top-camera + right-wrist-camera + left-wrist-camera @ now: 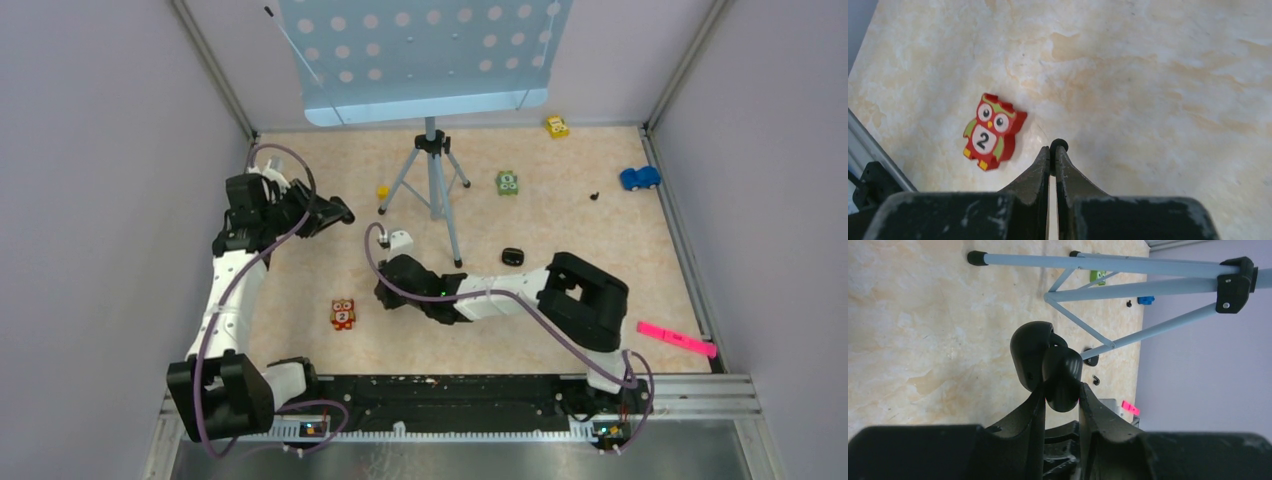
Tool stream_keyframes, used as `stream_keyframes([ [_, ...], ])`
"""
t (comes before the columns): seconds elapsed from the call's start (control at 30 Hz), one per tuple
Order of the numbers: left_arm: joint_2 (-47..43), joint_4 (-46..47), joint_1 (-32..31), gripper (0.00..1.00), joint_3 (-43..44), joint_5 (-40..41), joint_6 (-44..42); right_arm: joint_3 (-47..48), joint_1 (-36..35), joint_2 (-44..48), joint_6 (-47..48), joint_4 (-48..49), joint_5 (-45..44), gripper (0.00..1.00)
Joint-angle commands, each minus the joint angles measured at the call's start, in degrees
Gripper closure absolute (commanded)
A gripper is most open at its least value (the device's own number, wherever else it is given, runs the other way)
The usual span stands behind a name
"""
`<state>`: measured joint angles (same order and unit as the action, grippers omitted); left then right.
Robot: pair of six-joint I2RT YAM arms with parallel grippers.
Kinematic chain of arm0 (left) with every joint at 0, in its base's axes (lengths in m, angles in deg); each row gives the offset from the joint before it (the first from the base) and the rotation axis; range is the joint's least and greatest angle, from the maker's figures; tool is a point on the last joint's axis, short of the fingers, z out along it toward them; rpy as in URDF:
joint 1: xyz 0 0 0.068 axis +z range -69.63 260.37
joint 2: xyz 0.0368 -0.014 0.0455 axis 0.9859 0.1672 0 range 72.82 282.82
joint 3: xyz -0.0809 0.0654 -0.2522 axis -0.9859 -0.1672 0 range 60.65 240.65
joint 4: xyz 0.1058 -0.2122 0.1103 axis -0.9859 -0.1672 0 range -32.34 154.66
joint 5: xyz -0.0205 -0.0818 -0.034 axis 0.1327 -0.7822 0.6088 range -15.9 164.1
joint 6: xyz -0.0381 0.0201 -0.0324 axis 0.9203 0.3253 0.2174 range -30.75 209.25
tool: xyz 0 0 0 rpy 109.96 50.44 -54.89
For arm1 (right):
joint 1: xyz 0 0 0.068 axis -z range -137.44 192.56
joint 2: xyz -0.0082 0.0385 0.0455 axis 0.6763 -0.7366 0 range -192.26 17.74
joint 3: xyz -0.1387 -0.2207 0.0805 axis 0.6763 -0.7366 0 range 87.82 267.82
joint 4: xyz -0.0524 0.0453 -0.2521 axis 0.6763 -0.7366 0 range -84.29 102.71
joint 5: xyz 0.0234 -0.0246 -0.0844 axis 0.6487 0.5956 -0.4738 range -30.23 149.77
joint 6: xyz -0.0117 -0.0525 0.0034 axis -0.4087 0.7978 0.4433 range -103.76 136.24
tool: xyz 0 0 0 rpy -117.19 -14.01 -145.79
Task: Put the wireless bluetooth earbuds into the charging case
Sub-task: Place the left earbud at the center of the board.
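My left gripper (338, 213) (1060, 390) is at the left of the table, shut on the black charging case (1063, 375). The case is held above the table with its lid (1029, 352) hinged open. My right gripper (383, 293) (1053, 152) is low over the table centre, shut on a tiny black earbud (1058, 145) that sticks out at the fingertips. Another small black earbud (594, 196) (1129, 304) lies on the table near the blue toy car (639, 178). A slightly larger black piece (512, 256) lies right of the tripod; I cannot tell what it is.
A tripod stand (436, 180) with a blue perforated panel (420, 50) stands at the back centre. A red owl block (343, 313) (993, 131) lies left of my right gripper. There is also a green block (507, 183), a yellow block (557, 126), a yellow cube (382, 191) and a pink marker (678, 340).
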<state>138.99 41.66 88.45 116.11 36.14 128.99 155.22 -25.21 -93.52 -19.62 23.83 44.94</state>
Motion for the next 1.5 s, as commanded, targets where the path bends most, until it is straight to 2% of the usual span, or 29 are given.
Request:
stream_keyframes([
  [0.0, -0.18, 5.47, -0.09, 1.00, -2.59, -5.88, -0.07, -7.62, -0.29, 10.85, -1.85, 0.31, -3.64, 1.00],
  [0.2, -1.70, 3.12, -5.87, 1.00, -8.80, -9.15, -6.91, -24.90, 1.71, 27.87, -7.88, -2.42, -1.52, 1.00],
  [0.33, -1.58, 1.30, -15.88, 1.00, -13.29, -9.45, -10.91, -35.94, 4.12, 42.05, -11.57, -2.26, 2.36, 1.00],
  [0.4, -1.29, 3.15, -20.39, 1.00, -16.35, -11.11, -10.02, -39.38, 5.92, 48.31, -13.10, -2.86, 3.51, 1.00],
  [0.53, -2.52, 12.31, -23.43, 1.00, -22.89, -20.09, -7.09, -44.55, 10.51, 59.51, -16.94, -4.76, 6.00, 1.00],
  [0.6, -2.11, 13.52, -24.56, 1.00, -23.35, -25.18, -8.51, -46.41, 11.79, 64.63, -18.85, -5.39, 6.89, 1.00],
  [0.7, -1.21, 13.52, -26.54, 1.00, -22.89, -27.46, -10.87, -48.24, 12.29, 70.33, -20.98, -6.96, 5.94, 1.00],
  [0.83, 0.39, 18.47, -30.06, 1.00, -22.64, -29.18, -9.84, -46.88, 12.35, 72.56, -20.83, -10.62, 4.45, 1.00],
  [0.93, 1.08, 26.59, -31.57, 1.00, -23.48, -29.77, -6.19, -44.63, 12.34, 72.59, -19.89, -11.64, 3.78, 1.00],
  [1.07, 1.06, 39.39, -31.61, 1.00, -26.21, -28.06, 3.33, -41.80, 12.38, 72.14, -18.62, -13.29, 3.08, 1.00],
  [1.17, 0.26, 54.69, -31.71, 1.00, -30.74, -24.81, 14.28, -41.12, 12.40, 71.67, -18.29, -12.92, 3.82, 1.00],
  [1.23, 0.06, 61.44, -31.67, 1.00, -33.14, -23.67, 19.10, -41.27, 12.26, 71.71, -18.24, -11.77, 4.52, 1.00],
  [1.3, 0.47, 63.20, -31.72, 1.00, -33.39, -24.20, 19.93, -41.15, 12.22, 71.71, -17.93, -11.50, 4.83, 1.00],
  [1.47, 1.35, 58.82, -31.72, 1.00, -30.46, -26.22, 16.16, -40.67, 12.22, 71.63, -16.23, -10.00, 6.19, 1.00],
])
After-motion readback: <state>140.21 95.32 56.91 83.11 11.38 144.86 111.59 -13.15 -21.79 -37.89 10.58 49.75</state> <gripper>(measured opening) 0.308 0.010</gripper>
